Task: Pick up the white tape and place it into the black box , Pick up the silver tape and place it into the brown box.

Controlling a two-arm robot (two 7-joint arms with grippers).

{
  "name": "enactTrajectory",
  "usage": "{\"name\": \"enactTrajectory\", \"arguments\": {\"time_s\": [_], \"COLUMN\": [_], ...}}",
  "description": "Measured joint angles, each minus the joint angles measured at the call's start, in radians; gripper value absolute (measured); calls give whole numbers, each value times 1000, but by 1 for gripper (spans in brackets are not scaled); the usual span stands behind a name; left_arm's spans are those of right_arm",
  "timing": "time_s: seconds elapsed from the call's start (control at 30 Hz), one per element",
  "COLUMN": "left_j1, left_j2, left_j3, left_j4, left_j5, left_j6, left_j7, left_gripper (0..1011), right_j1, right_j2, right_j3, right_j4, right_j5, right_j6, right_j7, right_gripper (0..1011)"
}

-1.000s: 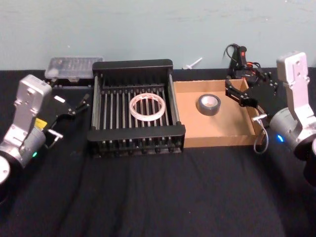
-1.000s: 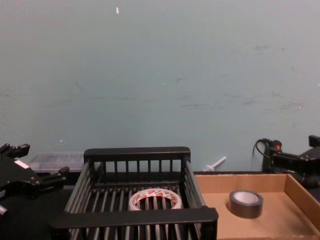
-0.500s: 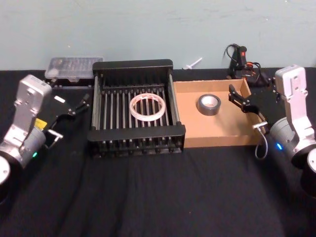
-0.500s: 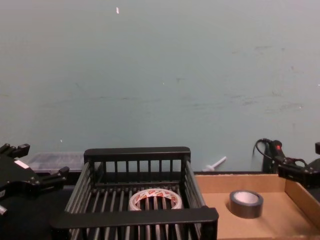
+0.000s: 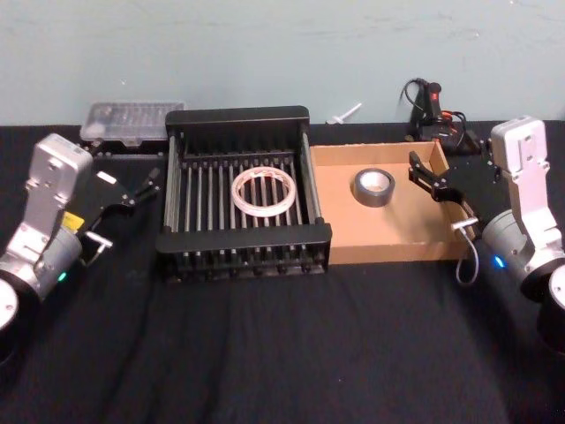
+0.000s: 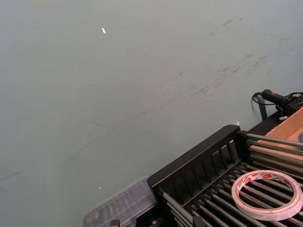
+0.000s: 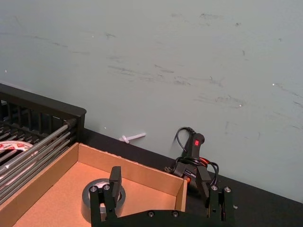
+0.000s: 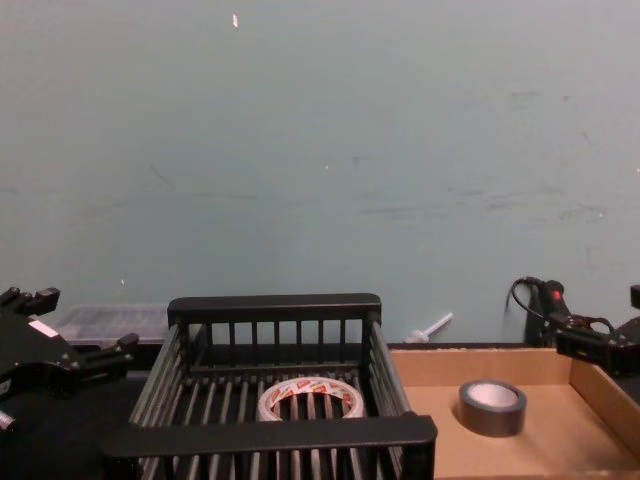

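The white tape lies flat on the barred bottom of the black box, seen also in the chest view and the left wrist view. The silver tape rests in the brown box, near its back left corner. My right gripper hovers open at the brown box's right wall, a short way right of the silver tape, with nothing between its fingers. My left gripper sits open just left of the black box.
A clear plastic case stands behind the left gripper by the wall. A black cabled tool with a red mark and a small white piece lie behind the brown box. Bare black cloth covers the table's front half.
My right gripper has barely moved and is still at the brown box's right wall. Both tapes and the left arm have stayed put.
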Motion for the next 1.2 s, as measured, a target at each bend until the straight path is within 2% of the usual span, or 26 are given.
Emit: {"name": "enactTrajectory", "arguments": {"time_s": [1.2], "left_j1": [0], "left_j2": [0], "left_j3": [0], "left_j4": [0], "left_j5": [0], "left_j6": [0], "left_j7": [0], "left_gripper": [1001], "right_j1": [0], "right_j2": [2], "right_j3": [-1], "right_j4": [-2], "right_j5": [4], "right_j6": [1], "right_j7": [1], "right_gripper": [1003]}}
